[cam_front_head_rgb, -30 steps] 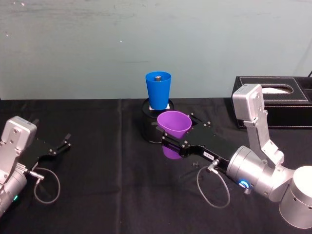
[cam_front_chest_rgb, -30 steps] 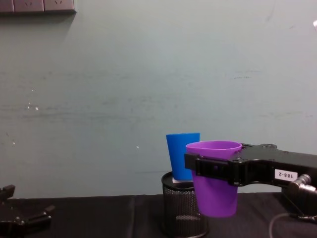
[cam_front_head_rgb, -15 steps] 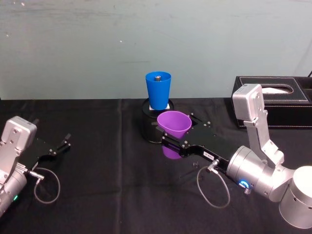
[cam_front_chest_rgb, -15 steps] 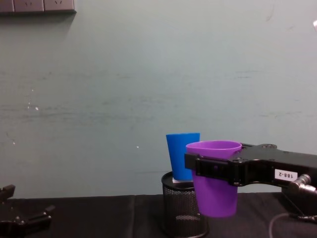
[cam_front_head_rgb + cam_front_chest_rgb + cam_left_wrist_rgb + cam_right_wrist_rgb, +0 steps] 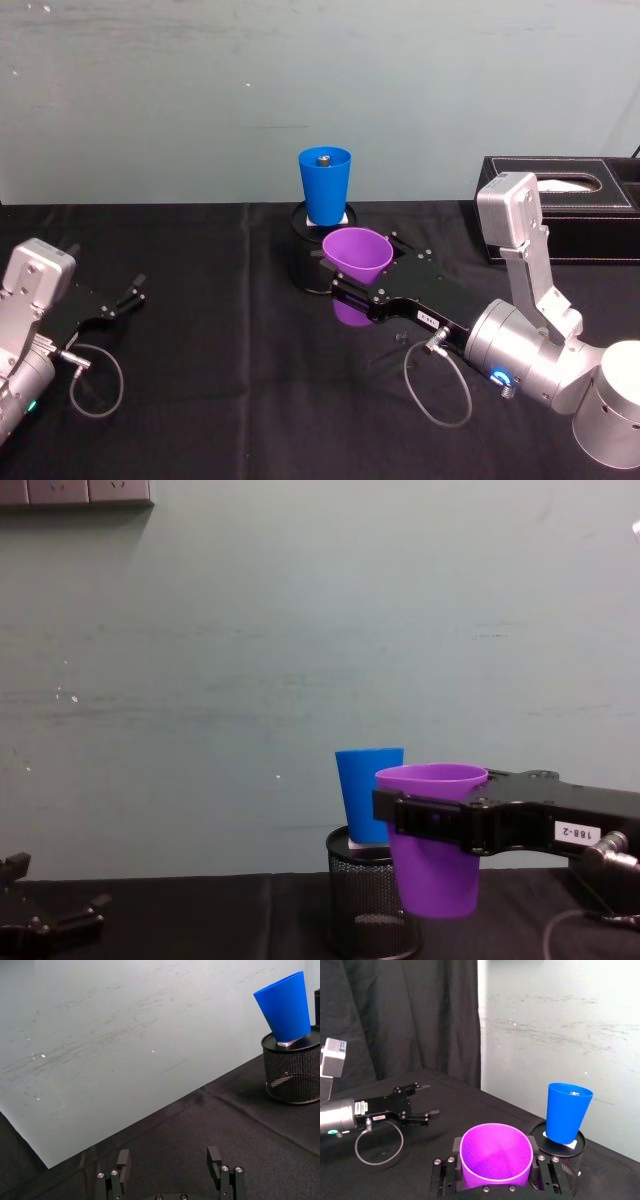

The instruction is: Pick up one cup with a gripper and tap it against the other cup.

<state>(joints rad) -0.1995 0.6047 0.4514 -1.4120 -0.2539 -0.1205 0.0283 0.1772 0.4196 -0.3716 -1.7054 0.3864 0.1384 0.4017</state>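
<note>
The right gripper (image 5: 432,820) holds the purple cup (image 5: 357,255) upright above the black desk (image 5: 200,400), its fingers pinching the cup from both sides just under the rim. The cup hangs in front of the black mesh pen holder (image 5: 303,265), on the side nearer the robot. The blue cup (image 5: 324,185) stands upright on a small pale block on top of that holder. The right wrist view shows a gap between the two cups, so they are near each other but apart.

Compared with half a second and a full second ago, nothing has visibly shifted: the purple cup sits at the same height and the same spot beside the blue one, and the right arm has the same pose.

The left gripper (image 5: 135,290) rests low over the desk at the far left, well apart from the cups, with its fingers spread. A black tissue box (image 5: 560,210) sits at the back right.
</note>
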